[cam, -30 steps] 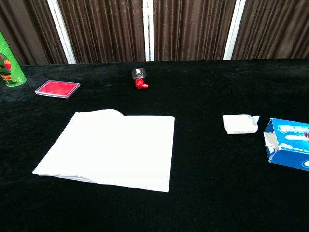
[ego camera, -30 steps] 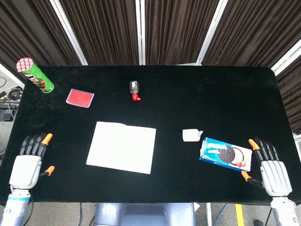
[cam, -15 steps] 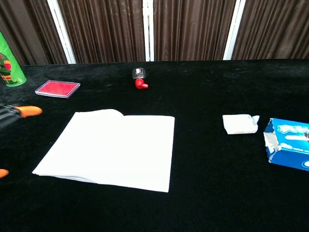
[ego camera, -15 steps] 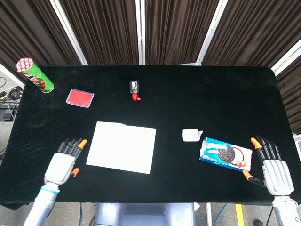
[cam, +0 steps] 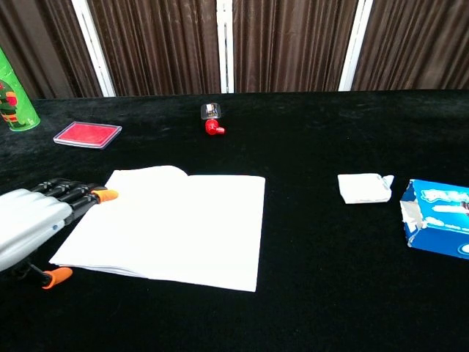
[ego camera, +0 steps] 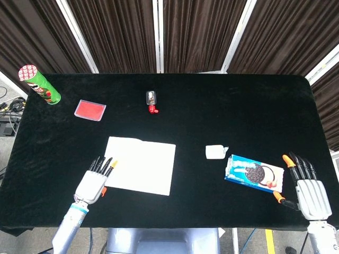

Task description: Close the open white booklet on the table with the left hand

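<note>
The open white booklet (ego camera: 141, 164) (cam: 168, 224) lies flat on the black table, left of centre, its pages spread. My left hand (ego camera: 94, 183) (cam: 33, 220) hovers at the booklet's left edge, flat and open, its orange fingertips (cam: 105, 195) reaching over the middle of the page's left side. It holds nothing. My right hand (ego camera: 309, 192) rests open at the table's front right, beside the cookie box, and is out of the chest view.
A blue cookie box (ego camera: 253, 173) (cam: 438, 218) and a small white packet (ego camera: 215, 152) (cam: 363, 188) lie to the right. At the back are a green chip can (ego camera: 39, 84), a red flat case (ego camera: 90, 110) (cam: 87, 134) and a small red-capped bottle (ego camera: 151, 101) (cam: 212, 119).
My left hand has moved right from the table's front-left corner to the booklet's left edge and come into the chest view. The booklet has stayed put; the right hand barely shifted.
</note>
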`<state>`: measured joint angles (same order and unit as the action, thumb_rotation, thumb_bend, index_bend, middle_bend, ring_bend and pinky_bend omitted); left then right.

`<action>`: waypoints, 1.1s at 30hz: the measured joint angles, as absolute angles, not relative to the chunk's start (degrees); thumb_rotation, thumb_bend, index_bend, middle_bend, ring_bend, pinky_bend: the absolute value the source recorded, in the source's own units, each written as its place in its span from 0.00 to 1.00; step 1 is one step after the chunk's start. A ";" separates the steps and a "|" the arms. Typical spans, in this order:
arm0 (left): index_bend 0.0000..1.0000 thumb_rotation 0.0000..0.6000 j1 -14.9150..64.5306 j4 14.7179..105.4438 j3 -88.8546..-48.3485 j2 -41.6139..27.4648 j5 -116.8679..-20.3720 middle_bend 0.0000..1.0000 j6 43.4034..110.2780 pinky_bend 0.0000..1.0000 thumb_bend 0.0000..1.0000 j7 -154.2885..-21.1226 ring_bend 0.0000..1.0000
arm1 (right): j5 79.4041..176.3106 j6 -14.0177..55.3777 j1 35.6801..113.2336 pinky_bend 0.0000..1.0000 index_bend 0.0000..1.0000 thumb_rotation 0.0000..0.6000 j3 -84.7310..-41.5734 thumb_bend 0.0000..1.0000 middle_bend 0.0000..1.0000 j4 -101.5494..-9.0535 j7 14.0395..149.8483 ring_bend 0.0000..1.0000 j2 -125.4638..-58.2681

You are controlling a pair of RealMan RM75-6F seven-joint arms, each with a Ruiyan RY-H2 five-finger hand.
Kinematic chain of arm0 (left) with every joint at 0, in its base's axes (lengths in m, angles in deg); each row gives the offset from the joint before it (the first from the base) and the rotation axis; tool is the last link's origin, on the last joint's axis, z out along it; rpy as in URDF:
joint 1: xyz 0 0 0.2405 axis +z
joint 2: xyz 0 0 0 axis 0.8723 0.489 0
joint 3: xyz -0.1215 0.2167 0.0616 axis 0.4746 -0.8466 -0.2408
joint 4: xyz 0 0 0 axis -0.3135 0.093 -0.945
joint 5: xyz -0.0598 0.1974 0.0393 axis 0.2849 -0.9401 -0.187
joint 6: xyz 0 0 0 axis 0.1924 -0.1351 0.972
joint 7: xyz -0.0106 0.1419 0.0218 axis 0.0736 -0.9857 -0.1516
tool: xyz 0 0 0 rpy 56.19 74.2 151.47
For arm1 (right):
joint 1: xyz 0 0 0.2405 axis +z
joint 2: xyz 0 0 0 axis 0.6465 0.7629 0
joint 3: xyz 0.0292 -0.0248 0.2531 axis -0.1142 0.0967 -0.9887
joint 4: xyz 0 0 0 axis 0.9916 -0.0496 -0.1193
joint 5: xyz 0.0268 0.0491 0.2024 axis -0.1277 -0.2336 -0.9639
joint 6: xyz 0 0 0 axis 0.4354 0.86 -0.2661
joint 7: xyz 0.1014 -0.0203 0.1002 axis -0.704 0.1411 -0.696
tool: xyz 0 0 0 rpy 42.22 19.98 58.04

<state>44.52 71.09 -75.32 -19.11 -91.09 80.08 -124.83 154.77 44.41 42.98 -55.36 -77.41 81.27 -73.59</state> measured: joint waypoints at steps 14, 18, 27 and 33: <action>0.00 1.00 43.08 68.13 -75.22 -21.34 -89.55 0.00 79.87 0.00 0.31 -125.33 0.00 | 155.07 44.50 42.90 0.00 0.00 1.00 -55.23 0.09 0.00 -77.75 80.89 0.00 -73.34; 0.00 1.00 42.83 66.70 -75.32 -22.23 -89.66 0.00 80.13 0.00 0.39 -124.49 0.00 | 155.12 44.51 42.86 0.00 0.00 1.00 -55.17 0.08 0.00 -77.81 80.95 0.00 -73.31; 0.00 1.00 42.61 65.26 -76.24 -23.23 -92.57 0.00 82.70 0.00 0.56 -122.75 0.00 | 155.07 44.46 42.85 0.00 0.00 1.00 -55.18 0.08 0.00 -77.80 80.85 0.00 -73.30; 0.00 1.00 42.43 66.78 -76.46 -22.32 -96.77 0.00 86.70 0.00 0.56 -120.66 0.00 | 155.26 44.46 42.83 0.00 0.00 1.00 -55.04 0.08 0.00 -77.85 81.07 0.00 -73.39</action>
